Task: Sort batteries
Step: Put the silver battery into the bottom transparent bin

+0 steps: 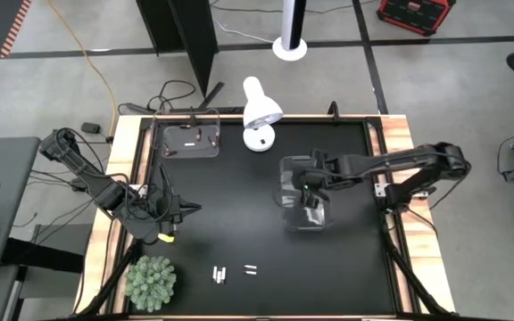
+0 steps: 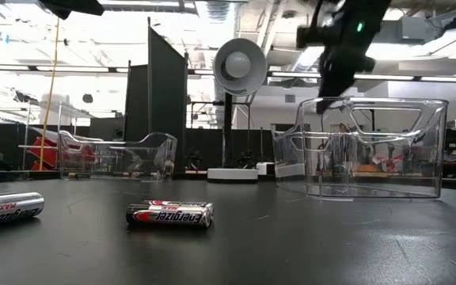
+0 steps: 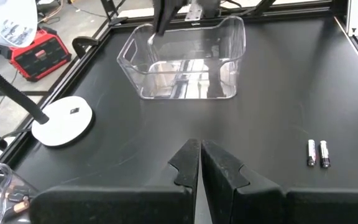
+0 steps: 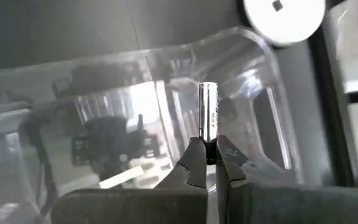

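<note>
A black bench (image 1: 239, 205) with wooden edges. At its left edge the left tool (image 3: 200, 163) waits, clenched on nothing. Behind it a clear bin (image 1: 187, 139) holds batteries. Loose batteries (image 1: 220, 274) lie near the front edge. A white lamp (image 1: 260, 111) stands at the back. Rightward, the right tool (image 4: 209, 163) grips one silver battery (image 4: 208, 113) over another clear bin (image 1: 303, 201).

Black-and-red battery (image 2: 169, 214), silver battery (image 4: 208, 112), white lamp (image 1: 261, 111), black table (image 1: 239, 205)
</note>
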Controlling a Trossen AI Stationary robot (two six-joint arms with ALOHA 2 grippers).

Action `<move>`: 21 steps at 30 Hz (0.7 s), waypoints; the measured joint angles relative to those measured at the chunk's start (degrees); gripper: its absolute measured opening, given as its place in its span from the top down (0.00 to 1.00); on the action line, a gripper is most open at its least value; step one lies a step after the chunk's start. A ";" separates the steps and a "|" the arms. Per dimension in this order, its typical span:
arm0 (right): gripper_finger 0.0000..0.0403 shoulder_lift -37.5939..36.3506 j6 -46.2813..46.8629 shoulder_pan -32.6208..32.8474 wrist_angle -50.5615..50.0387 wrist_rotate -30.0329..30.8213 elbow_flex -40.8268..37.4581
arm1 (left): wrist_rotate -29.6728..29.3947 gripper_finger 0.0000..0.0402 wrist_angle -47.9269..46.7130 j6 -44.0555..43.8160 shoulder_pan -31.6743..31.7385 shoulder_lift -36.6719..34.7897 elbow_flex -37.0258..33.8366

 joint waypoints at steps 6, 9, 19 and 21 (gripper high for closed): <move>0.98 6.18 -8.34 -7.14 6.55 -6.07 -1.46 | 0.00 0.97 0.02 -0.48 0.00 0.00 0.00; 0.98 9.98 -11.69 -10.04 8.26 -8.66 -1.46 | 0.00 0.97 0.02 -0.98 0.00 0.00 0.00; 0.90 17.62 -13.91 -13.46 10.65 -11.76 -1.45 | 1.07 0.97 0.00 -2.32 0.00 0.02 0.00; 0.83 17.82 -13.88 -13.07 11.27 -11.51 -1.42 | 1.07 0.97 0.00 -2.18 0.00 0.02 0.00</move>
